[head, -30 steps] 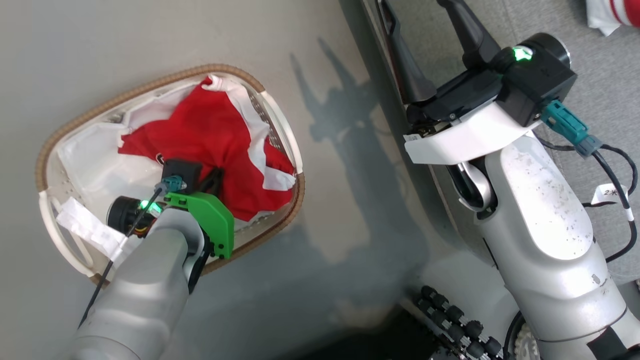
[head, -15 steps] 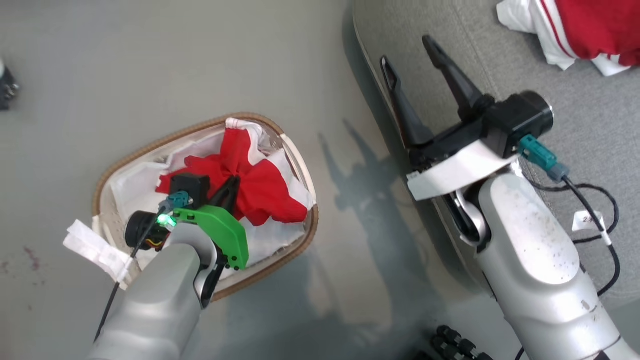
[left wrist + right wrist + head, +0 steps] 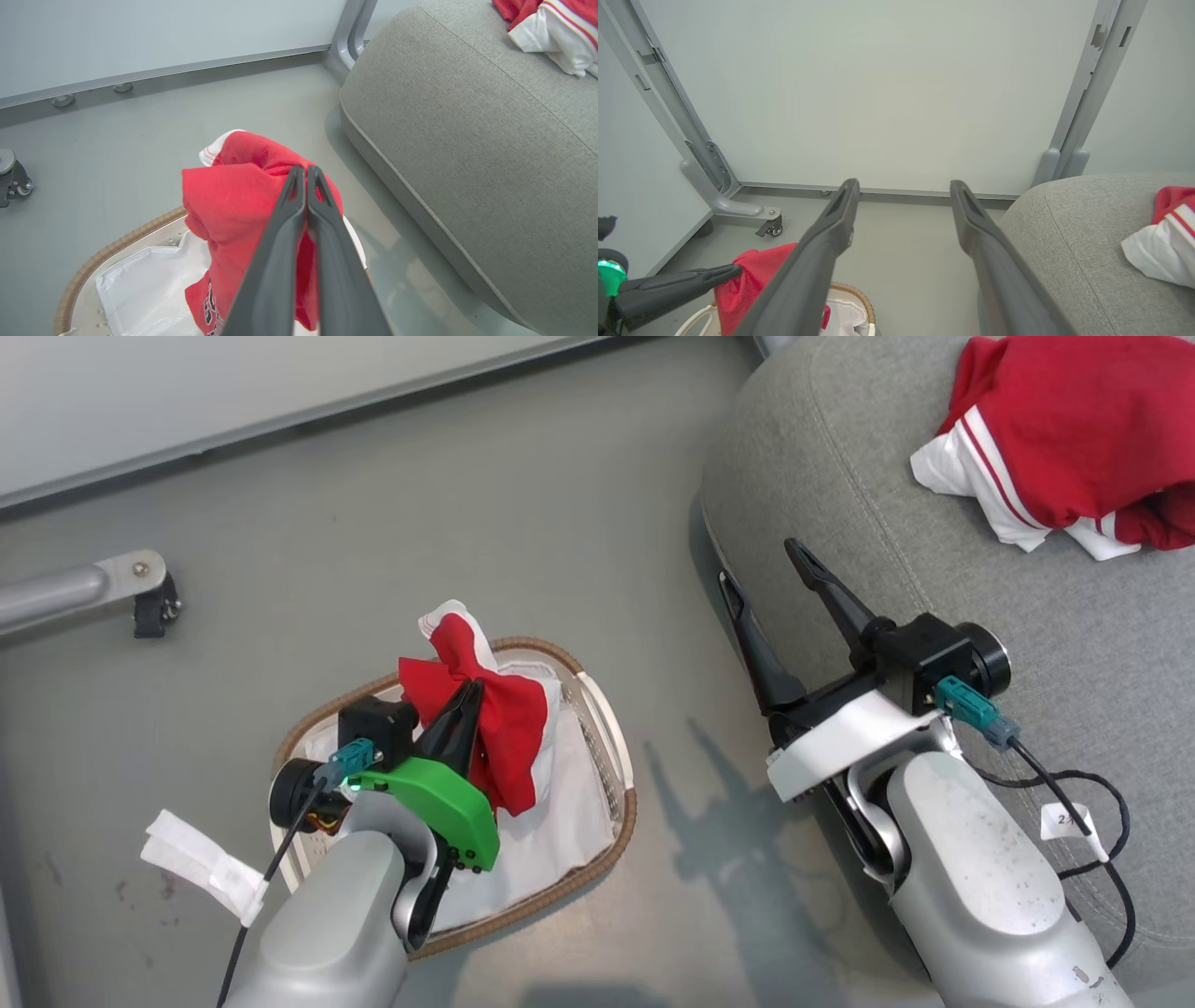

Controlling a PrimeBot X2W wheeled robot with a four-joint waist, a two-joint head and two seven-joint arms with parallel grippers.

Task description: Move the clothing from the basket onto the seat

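My left gripper [image 3: 471,689] is shut on a bright red garment [image 3: 509,728] and holds it bunched above the basket [image 3: 631,812]. The cloth hangs down over the white liner [image 3: 551,831]. In the left wrist view the shut fingers [image 3: 306,169] pinch the red fabric [image 3: 224,200] over the woven rim [image 3: 93,266]. My right gripper [image 3: 758,562] stands open and empty at the rounded edge of the grey sofa [image 3: 934,569]. A second red and white garment [image 3: 1083,429] lies on the sofa cushion.
A metal frame leg with a caster [image 3: 140,593] stands on the grey floor at the far left, beside the wall panel. A black cable [image 3: 1092,803] loops off my right forearm over the sofa. Open floor lies between basket and sofa.
The head camera has shifted. My left gripper has risen, pulling the red garment from lying spread in the basket up into a hanging bunch. The right gripper stays open.
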